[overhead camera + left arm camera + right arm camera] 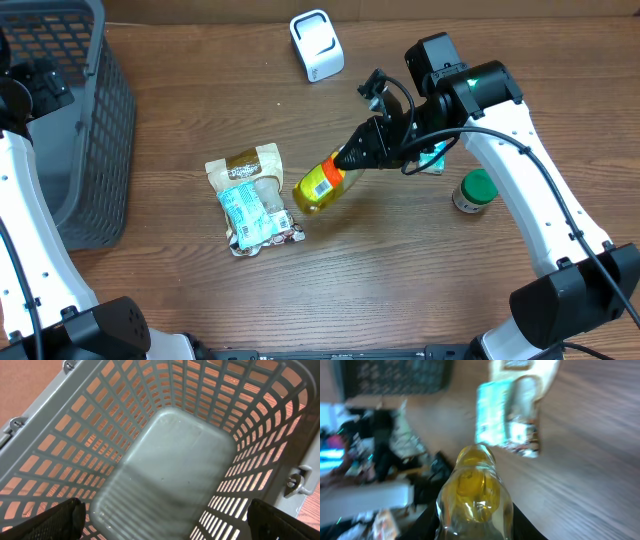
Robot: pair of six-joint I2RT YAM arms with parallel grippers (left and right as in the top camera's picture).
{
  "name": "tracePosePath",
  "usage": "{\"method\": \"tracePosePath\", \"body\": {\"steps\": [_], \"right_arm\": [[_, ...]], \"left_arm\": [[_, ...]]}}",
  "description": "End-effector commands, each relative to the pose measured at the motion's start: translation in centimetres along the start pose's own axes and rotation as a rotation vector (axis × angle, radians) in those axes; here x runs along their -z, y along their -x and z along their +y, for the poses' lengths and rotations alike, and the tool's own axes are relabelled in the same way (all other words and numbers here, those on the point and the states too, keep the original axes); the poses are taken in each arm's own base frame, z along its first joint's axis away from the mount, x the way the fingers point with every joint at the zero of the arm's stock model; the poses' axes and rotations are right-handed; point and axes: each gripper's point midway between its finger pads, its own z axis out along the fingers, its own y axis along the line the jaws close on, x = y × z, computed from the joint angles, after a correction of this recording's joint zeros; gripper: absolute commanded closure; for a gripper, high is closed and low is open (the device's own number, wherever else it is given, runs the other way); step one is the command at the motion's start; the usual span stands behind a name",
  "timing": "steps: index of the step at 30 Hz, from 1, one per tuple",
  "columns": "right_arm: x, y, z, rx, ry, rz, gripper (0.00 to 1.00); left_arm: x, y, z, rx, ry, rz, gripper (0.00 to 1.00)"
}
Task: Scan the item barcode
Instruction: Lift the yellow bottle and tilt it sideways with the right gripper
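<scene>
1. Your right fingers (352, 155) pinch the yellow bottle (320, 187) at its neck end, drawn in narrow around it. The body juts out past the fingertips and slants down toward the worktop (400, 290).
2. That bottle looks lifted clear of the worktop, though the blurred right wrist view does not settle it. Its label faces upward, and the barcode on it is in plain sight.
3. Just beyond the bottle's base, ahead of the fingertips, lies the snack pack (252, 197). Behind the fingers, near the forearm, stands the green-lidded jar (474, 192).
4. Judging progress, the pick-up looks done and the scan does not. The white scanner (316, 45), as I take that device to be, sits well apart, off to one side of the fingers. The label is not turned toward it. You have yet to carry the bottle over and present the code.
5. Your right arm reaches in from its base with the elbow bent, the forearm angled toward the middle of the worktop and the wrist tipped down.
6. Your left fingers (55, 520) are spread wide, hold nothing, and hang over the open grey basket (100, 425).
</scene>
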Motion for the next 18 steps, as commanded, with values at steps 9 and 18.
{"method": "tracePosePath", "body": {"steps": [9,18], "right_arm": [[1.6,-1.8,2.1,0.135,0.135,0.026,0.73],[3.8,-1.8,0.9,0.046,0.165,-0.008,0.74]], "left_arm": [[0.4,0.4,-0.2,-0.017,-0.011,-0.014,0.01],[0.4,0.4,-0.2,-0.017,-0.011,-0.014,0.00]]}}
